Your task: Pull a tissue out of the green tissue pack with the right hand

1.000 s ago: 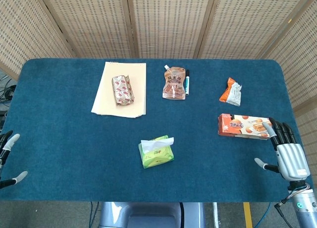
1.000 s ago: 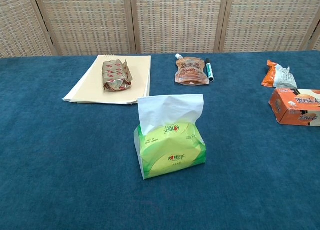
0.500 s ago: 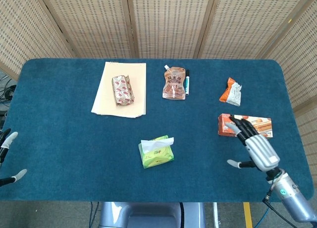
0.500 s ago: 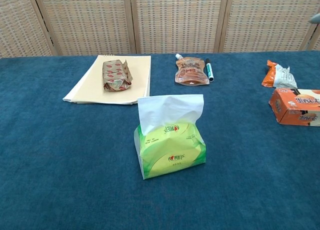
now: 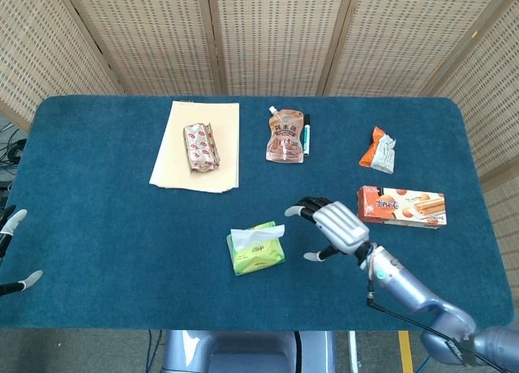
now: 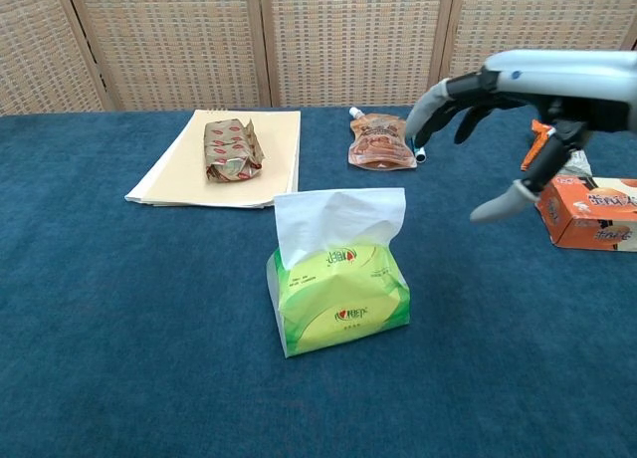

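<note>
The green tissue pack (image 5: pixel 258 254) (image 6: pixel 341 298) lies near the table's front middle, a white tissue (image 5: pixel 256 234) (image 6: pixel 337 222) sticking up from its top slot. My right hand (image 5: pixel 331 225) (image 6: pixel 498 105) hovers open to the right of the pack, fingers spread and pointing toward it, thumb hanging down. It is apart from the tissue and holds nothing. My left hand (image 5: pixel 10 251) shows only as fingertips at the left edge of the head view, spread apart and empty.
A tan mat (image 5: pixel 197 145) with a wrapped snack (image 5: pixel 200 146) lies at the back left. A brown pouch (image 5: pixel 285 135) and a marker (image 5: pixel 306 134) sit at the back middle. An orange packet (image 5: pixel 379 149) and an orange biscuit box (image 5: pixel 401 206) lie to the right.
My right hand has swept leftward from in front of the biscuit box to just right of the tissue pack, and it now shows in the chest view. The left hand barely moved.
</note>
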You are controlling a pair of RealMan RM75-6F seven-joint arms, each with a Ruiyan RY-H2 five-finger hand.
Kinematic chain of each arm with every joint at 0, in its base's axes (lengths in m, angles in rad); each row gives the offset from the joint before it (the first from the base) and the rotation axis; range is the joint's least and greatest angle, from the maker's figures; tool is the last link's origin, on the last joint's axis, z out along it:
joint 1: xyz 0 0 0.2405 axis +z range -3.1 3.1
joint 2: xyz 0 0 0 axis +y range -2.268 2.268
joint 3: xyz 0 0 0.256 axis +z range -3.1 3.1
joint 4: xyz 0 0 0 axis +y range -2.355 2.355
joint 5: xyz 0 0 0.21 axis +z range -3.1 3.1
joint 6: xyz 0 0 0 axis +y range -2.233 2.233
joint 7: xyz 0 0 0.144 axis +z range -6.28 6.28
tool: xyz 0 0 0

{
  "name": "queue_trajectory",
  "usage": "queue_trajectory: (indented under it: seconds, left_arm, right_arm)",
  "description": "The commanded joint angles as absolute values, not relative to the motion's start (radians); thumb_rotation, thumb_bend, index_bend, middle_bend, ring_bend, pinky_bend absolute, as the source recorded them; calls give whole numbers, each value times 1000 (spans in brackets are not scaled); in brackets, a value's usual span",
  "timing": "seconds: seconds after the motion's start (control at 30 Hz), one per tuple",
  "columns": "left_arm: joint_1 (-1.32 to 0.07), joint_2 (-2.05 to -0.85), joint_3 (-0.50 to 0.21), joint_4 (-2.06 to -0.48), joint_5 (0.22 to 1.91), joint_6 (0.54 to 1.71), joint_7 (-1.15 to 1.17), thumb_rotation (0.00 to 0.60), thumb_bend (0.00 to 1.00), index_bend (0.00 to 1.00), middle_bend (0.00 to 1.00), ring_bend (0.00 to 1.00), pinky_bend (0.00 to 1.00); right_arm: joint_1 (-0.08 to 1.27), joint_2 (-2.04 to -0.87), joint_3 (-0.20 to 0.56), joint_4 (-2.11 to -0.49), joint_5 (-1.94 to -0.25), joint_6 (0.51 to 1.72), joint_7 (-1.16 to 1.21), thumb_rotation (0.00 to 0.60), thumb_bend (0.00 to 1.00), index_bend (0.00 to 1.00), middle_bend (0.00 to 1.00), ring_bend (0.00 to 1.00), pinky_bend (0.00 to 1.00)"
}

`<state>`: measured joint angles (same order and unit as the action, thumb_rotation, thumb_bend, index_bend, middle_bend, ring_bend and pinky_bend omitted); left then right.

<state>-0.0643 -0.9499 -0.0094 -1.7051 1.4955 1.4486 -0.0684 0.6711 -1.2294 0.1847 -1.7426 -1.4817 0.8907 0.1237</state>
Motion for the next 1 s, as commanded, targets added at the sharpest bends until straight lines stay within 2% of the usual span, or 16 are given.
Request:
queue_trajectory:
  seconds: [0.03,0.2,0.37,0.53,0.57,0.63,0.87,1.0]
  left_arm:
    - [-68,-946,-12,-1708,1488,1442,-75,600,0,0,0,0,0]
    - [-74,-939,-15,-1705,1478,1427,-95,600,0,0,0,0,0]
    - [-77,-929,-17,-1699,1473,1418,-125,600,0,0,0,0,0]
    - [-80,-921,-19,-1700,1471,1414,-143,600,0,0,0,0,0]
    - [-80,-921,-19,-1701,1471,1413,-143,600,0,0,0,0,0]
    - [-83,-919,-19,-1706,1471,1410,-141,600,0,0,0,0,0]
    - [-82,-916,-18,-1712,1474,1413,-142,600,0,0,0,0,0]
    - [-78,-914,-13,-1713,1484,1419,-144,600,0,0,0,0,0]
  right_arm:
    - [753,-1379,229,-1709,-1306,825,-81,600,136,287,310,224,261]
    - [798,-1466,234,-1685,-1171,824,-225,600,194,300,341,254,299]
    - [833,-1519,230,-1670,-1071,834,-319,600,316,357,432,339,349]
    - [849,-1545,227,-1672,-1035,852,-349,600,635,616,661,543,441]
    - [850,-1546,227,-1677,-1034,855,-348,600,699,651,686,565,446]
    - [851,-1540,228,-1689,-1039,863,-347,600,751,675,704,582,449]
    - [833,-1493,235,-1758,-1089,919,-326,600,754,688,707,584,449]
    - [807,-1465,257,-1787,-1162,1003,-302,600,750,688,707,585,449]
